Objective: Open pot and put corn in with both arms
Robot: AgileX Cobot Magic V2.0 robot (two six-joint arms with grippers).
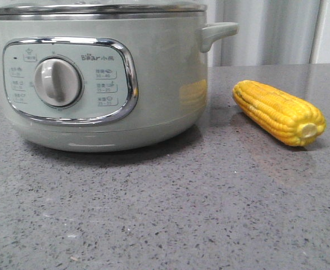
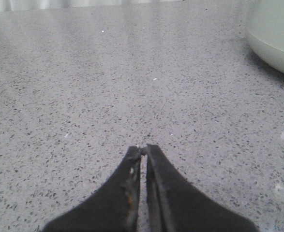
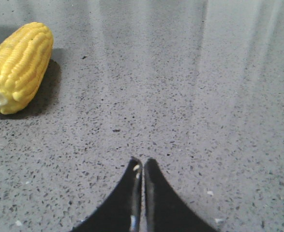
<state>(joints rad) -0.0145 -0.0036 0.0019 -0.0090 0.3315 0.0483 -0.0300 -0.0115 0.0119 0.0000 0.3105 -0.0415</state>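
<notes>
The pale sage-green pot [image 1: 153,73] stands at the left of the front view with its lid on, its steel rim at the top edge and its cream dial [image 1: 58,82] facing me. Its curved side also shows in the left wrist view [image 2: 277,34]. The yellow corn [image 1: 278,111] lies on the counter to the right of the pot, pale stub end toward me. It also shows in the right wrist view [image 3: 18,65]. My left gripper [image 2: 142,147] is shut and empty over bare counter. My right gripper [image 3: 142,161] is shut and empty, away from the corn. Neither gripper shows in the front view.
The grey speckled counter [image 1: 170,208] runs under everything. A pot side handle [image 1: 218,32] sticks out to the right above the corn. Pale curtains [image 1: 271,31] hang behind the counter.
</notes>
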